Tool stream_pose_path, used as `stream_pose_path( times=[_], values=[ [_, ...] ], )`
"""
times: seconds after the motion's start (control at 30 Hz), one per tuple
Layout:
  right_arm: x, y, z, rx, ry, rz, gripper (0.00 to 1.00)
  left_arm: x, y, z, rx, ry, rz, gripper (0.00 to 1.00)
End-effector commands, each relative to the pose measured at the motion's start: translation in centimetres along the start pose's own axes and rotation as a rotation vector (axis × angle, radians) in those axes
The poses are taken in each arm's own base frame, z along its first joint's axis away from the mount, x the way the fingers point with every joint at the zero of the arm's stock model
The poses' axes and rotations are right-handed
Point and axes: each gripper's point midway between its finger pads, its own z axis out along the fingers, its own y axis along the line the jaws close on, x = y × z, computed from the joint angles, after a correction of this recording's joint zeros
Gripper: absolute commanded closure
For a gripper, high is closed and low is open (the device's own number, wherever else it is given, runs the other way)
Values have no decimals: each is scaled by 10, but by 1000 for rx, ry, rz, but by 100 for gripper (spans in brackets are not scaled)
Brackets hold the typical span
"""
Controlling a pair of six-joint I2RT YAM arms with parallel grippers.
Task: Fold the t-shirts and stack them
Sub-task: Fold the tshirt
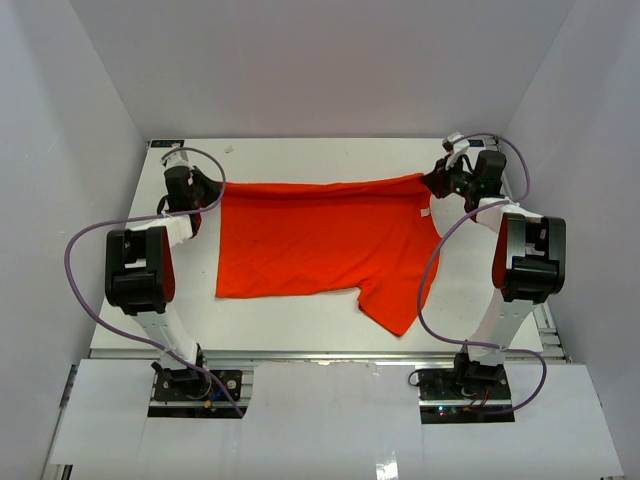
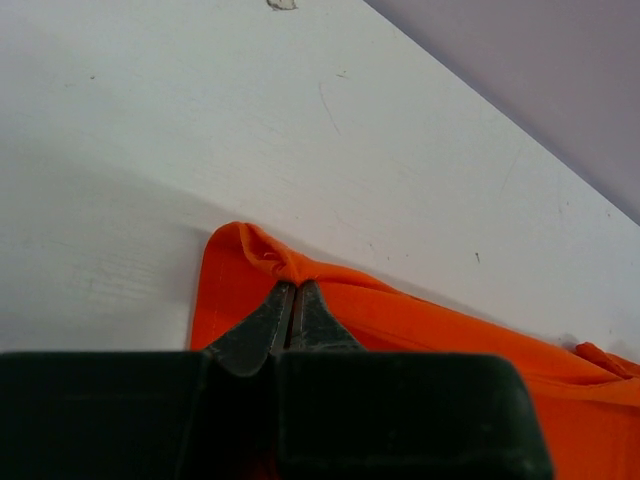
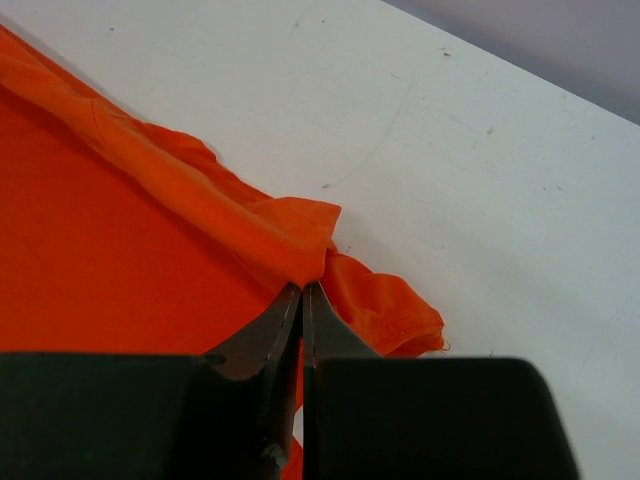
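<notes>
Gripping, left arm: the left gripper (image 2: 292, 285) has its fingers pressed together on a bunched corner of the t-shirt (image 1: 320, 240). The cloth is pinched right at the tips.
Gripping, right arm: the right gripper (image 3: 302, 285) is also closed tight. It pinches a folded edge of the same garment at the opposite far corner.
T-shirt location: spread on the white table (image 1: 300, 160), between the two arms and about mid-table.
T-shirt far edge: runs from one pinched corner to the other in a nearly straight line, rolled and rumpled close to each gripper.
T-shirt body: mostly flat with shallow wrinkles. It is plain orange-red with no print.
Sleeve: one sleeve (image 1: 395, 305) points toward the near edge of the table on the right side.
White mark: a small white patch (image 1: 425, 211) sits on the cloth near the right gripper. It is too small to identify.
Gripper height: both sets of fingertips are low over the table. The corners are lifted off the surface.
Cables: a purple cable (image 1: 80, 250) loops out from the left arm. A second purple lead (image 1: 425, 290) hangs from the right arm and crosses the right edge of the cloth.
</notes>
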Motion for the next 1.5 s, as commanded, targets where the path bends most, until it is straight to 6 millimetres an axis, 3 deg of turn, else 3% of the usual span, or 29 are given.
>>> stream_pose_path(
  times=[0.0, 0.47, 0.9, 1.23, 1.37, 1.43, 1.47],
  values=[
    [-17, -5, -12, 28, -31, -53, 94, -21, -10, -13, 30, -49, 20, 93],
    [1, 2, -18, 21, 1, -35, 93, 3, -2, -26, 20, 3, 1, 92],
    [20, 9, -22, 7, 51, -25, 84, 31, 6, -43, 8, 79, -17, 92],
    [34, 16, -29, -2, 108, -18, 78, 47, 13, -52, -15, 131, -36, 81],
    [36, 17, -34, 1, 127, -25, 74, 49, 14, -53, -40, 169, -29, 65],
    [18, 16, -40, -11, 102, -36, 71, 37, 11, -62, -53, 152, -13, 46],
    [14, 19, -40, -24, 92, -40, 71, 39, 12, -63, -55, 156, -13, 42]
  ],
)
